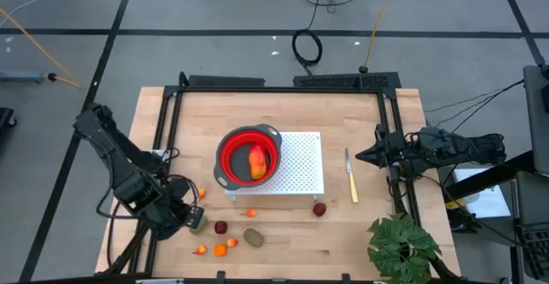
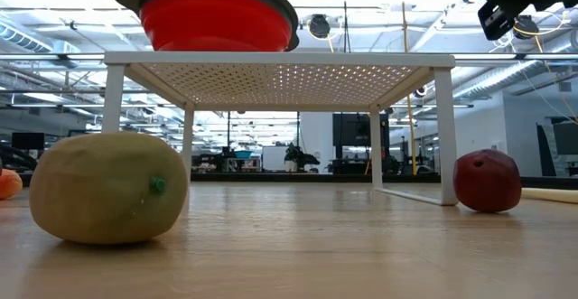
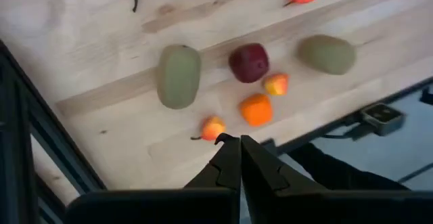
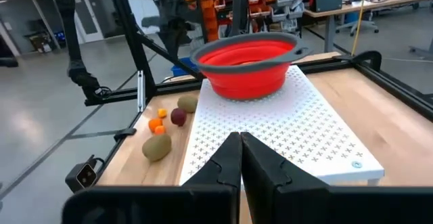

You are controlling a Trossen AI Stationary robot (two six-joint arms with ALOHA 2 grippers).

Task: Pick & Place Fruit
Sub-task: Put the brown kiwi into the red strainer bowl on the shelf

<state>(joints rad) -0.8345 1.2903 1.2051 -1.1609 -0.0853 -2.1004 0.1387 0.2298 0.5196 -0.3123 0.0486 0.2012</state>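
Jaws on both arms are clenched tight with nothing between them, as I read from each wrist view. My left gripper [image 3: 239, 140] hangs above the table's front-left corner, clear of the wood, touching no fruit. Taking its fingertips as the dial centre in that wrist view, a small red-yellow bit [image 3: 213, 127] lies closest at 10 o'clock, an orange piece [image 3: 256, 109] at 1 o'clock, one olive oval [image 3: 179, 76] farther at 11 o'clock, a dark red ball [image 3: 249, 62] at 12 o'clock and a second olive oval [image 3: 327, 53] at 2 o'clock. My right gripper [image 4: 240, 140] waits at the table's right edge, pointing across the white perforated rack [image 4: 298, 126] at the red bowl [image 4: 249, 68]. From above, the mango-like piece [image 1: 256, 160] rests inside that bowl; a second dark red ball [image 1: 319, 208] sits at 4 o'clock from the bowl, beside the rack's front-right corner.
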